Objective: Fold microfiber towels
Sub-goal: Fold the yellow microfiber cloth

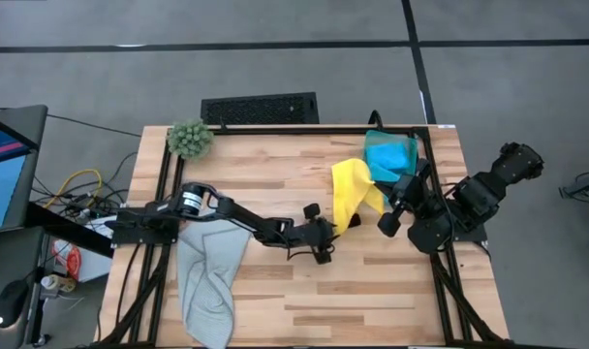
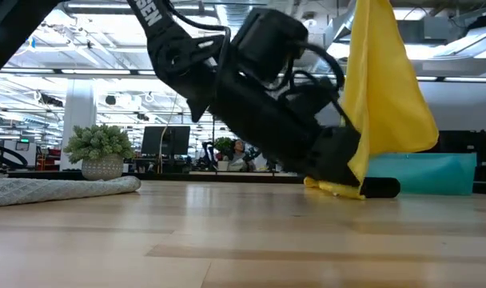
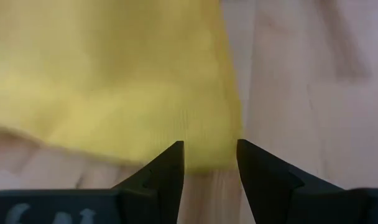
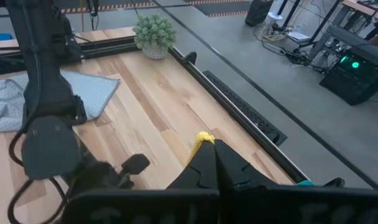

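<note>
Left pincer (image 1: 324,242) sits low at frame center of the high view, jaws partly open, empty. In the left wrist view the yellow towel's (image 1: 351,194) lower edge hangs just ahead of the fingertips (image 3: 170,163), not yet between them. Towel lies up-right of it in the high view, long axis running diagonally up to the right pincer (image 1: 389,215), clamped shut on the towel's top and holding it off the counter (image 1: 275,301). Left arm nearer the free edge. Teal towel (image 1: 391,153) behind, upper right; grey towel (image 1: 209,281) lower left.
</note>
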Motion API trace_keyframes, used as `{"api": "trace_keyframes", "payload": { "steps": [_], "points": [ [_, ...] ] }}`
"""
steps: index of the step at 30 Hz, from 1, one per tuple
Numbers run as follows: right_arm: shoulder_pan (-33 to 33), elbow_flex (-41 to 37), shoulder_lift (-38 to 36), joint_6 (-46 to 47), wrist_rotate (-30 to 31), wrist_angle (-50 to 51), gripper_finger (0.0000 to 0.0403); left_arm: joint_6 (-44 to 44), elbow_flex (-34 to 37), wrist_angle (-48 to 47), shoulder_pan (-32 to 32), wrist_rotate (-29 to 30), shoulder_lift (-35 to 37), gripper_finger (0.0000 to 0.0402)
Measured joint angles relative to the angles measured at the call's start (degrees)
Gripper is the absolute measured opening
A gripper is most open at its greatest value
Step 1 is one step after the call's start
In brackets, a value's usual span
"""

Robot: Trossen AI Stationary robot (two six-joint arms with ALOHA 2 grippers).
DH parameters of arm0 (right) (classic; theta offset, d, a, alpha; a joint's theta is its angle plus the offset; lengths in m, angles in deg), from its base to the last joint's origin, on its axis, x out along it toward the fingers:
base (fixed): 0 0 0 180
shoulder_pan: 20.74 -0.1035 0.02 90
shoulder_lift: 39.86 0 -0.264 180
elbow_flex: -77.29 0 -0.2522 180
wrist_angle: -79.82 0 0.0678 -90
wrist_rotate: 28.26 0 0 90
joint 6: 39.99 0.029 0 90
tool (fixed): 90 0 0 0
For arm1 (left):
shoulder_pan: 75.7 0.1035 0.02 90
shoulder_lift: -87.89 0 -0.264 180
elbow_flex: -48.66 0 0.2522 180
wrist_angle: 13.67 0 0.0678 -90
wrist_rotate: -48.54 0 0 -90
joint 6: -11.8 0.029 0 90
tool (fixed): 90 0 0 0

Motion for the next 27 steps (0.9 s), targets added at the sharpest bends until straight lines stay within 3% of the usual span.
{"api": "trace_keyframes", "payload": {
  "steps": [6,11,14,22,27],
  "points": [
    [-0.03,0.00,0.00,0.02,-0.01,0.01,0.0000,0.31,-2.34,-3.38,-0.59,2.54,-0.09,0.0142],
    [-0.75,0.00,0.00,0.03,-0.01,-0.10,0.0000,-2.02,-4.52,-6.76,-1.85,1.15,0.23,0.0142],
    [-1.28,0.00,0.00,0.02,0.04,-0.12,0.0000,-1.82,-5.07,-8.35,-3.52,5.44,0.28,0.0142],
    [-1.48,0.00,0.00,0.02,0.12,-0.40,0.0000,-1.80,-5.07,-7.85,-3.79,9.88,-0.01,0.0142],
    [-1.48,0.00,0.00,0.02,0.08,-0.64,0.0000,-2.84,-5.07,-7.63,-3.25,7.90,-0.03,0.0142]
  ]
}}
